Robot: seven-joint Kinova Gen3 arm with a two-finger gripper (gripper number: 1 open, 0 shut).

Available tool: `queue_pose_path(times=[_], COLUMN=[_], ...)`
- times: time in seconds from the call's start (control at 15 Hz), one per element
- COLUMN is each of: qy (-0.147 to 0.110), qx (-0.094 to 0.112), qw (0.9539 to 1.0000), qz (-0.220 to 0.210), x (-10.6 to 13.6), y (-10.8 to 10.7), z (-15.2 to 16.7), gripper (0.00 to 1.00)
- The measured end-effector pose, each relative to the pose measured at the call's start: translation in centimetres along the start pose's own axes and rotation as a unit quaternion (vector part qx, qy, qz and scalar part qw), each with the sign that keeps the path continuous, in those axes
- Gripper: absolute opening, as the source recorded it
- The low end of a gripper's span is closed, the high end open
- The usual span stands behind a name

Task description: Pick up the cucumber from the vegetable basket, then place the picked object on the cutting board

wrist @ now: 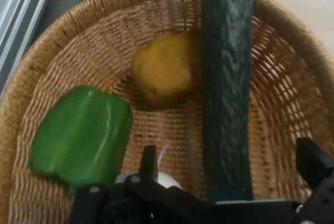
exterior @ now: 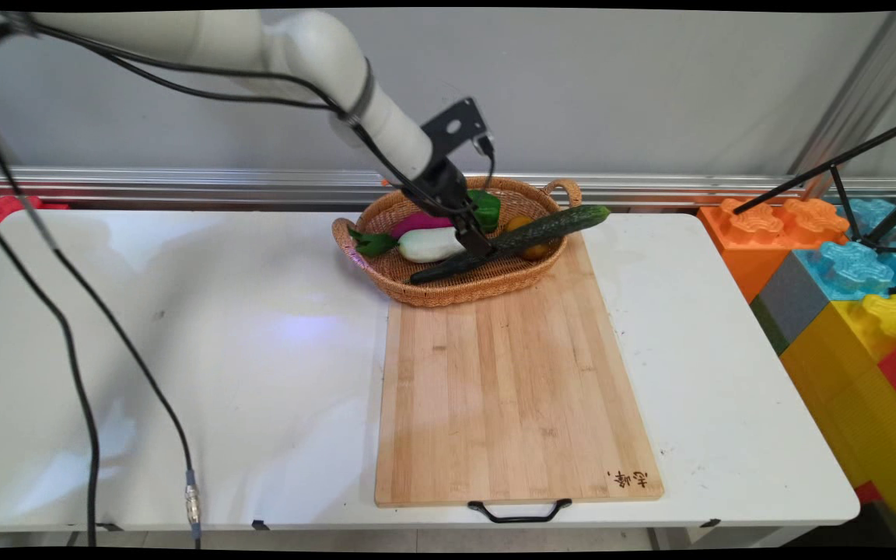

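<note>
The pincer (exterior: 477, 243) reaches down into a wicker basket (exterior: 448, 294) that stands at the far end of a wooden cutting board (exterior: 510, 389) on the white bench (exterior: 183, 350). In the main view its tip sits right at a long dark cucumber (exterior: 549, 229), which lies slanted across the basket with its far end sticking out over the right rim. The hand view shows what the main view does not: the two fingers (wrist: 313, 161) stand apart, one on each side of the cucumber (wrist: 227, 88), neither visibly pressing it, so the pincer is spread around the cucumber rather than clamped on it.

The hand view also gives a clear look at a yellow-brown round fruit (wrist: 164, 70) touching the cucumber's side and a green pepper (wrist: 83, 135) well beside it on the basket's (wrist: 62, 41) woven floor. In the main view the fruit (exterior: 522, 225) peeks out only partly behind the cucumber, and the pepper (exterior: 487, 208) is half hidden by the arm.

Only the main view clearly shows a white radish-like vegetable with green leaves (exterior: 425, 244) and a purple vegetable (exterior: 417, 224) just behind it, both in the basket's left half. It also shows the board's black handle (exterior: 519, 513) at the near edge, and coloured foam blocks (exterior: 845, 264) to the right of the bench.
</note>
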Motion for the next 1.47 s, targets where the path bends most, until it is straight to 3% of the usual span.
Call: queue_pose_path(times=[0.33,0.4,0.93,1.13,1.47], qy=[-0.002,-0.002,-0.002,0.005,0.019], qx=[0.005,0.004,0.0,0.003,0.028], qw=[0.9999,0.9999,0.9999,0.9999,0.9993], qz=[0.011,0.013,0.016,0.015,0.018], x=[0.5,0.6,1.1,2.1,5.0], y=[0.0,0.1,1.4,1.9,3.4], z=[4.1,4.5,5.4,4.3,0.2], gripper=[1.0,0.0,0.0,0.0,0.0])
